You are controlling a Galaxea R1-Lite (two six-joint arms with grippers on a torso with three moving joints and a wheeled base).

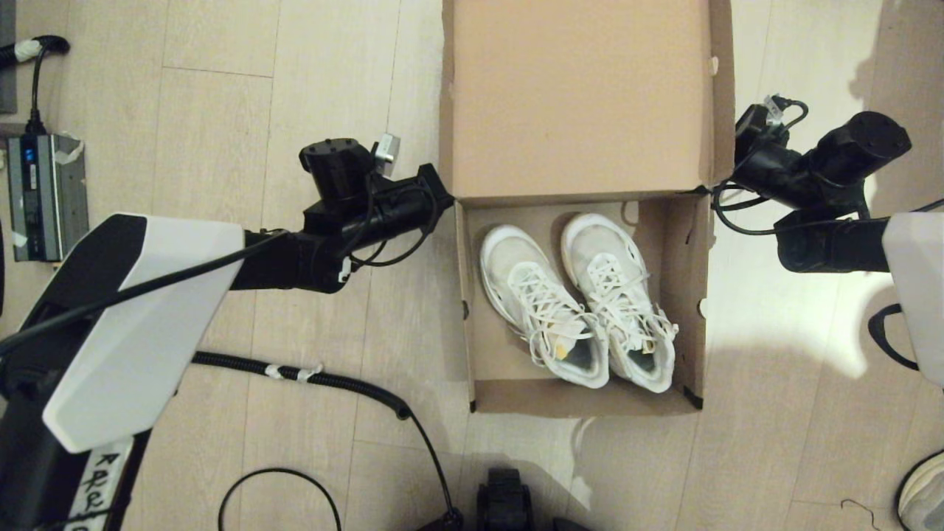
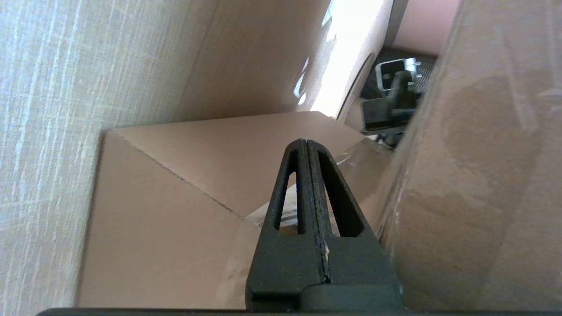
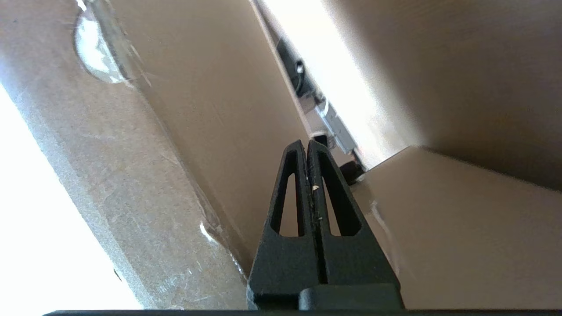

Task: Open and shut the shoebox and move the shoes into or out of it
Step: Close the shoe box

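Observation:
The brown shoebox stands on the floor with its flap lid raised and leaning back. Inside lie the two white lace-up sneakers, one beside the other, toes toward the hinge. My left gripper is shut and empty at the left hinge corner, outside the box. In the left wrist view its tip sits between the box wall and the lid. My right gripper is shut and empty at the right hinge corner, its tip against cardboard.
A grey power unit with a cable lies at the far left. A corrugated black hose runs across the floor to the left of the box. Another pale shoe peeks in at the bottom right, and a black part sits at bottom centre.

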